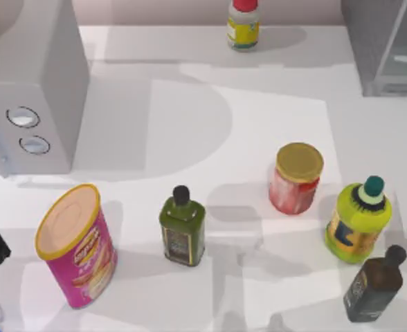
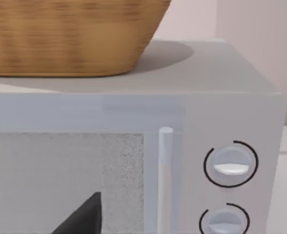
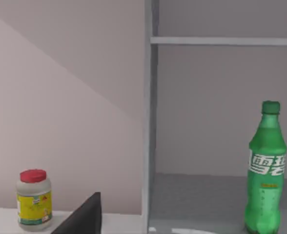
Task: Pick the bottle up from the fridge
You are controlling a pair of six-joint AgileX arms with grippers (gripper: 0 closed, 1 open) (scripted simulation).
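Bottle (image 3: 267,168) stands upright on the fridge (image 3: 151,117) floor, under its shelf, ahead of the right fingers (image 3: 82,217) and well apart from them; cannot tell if those are spread. Left arm sits at the white surface's (image 1: 273,117) left edge, its wrist facing the dial box (image 2: 231,165) with a wicker basket (image 2: 70,34) on top. Pinkish wall behind.
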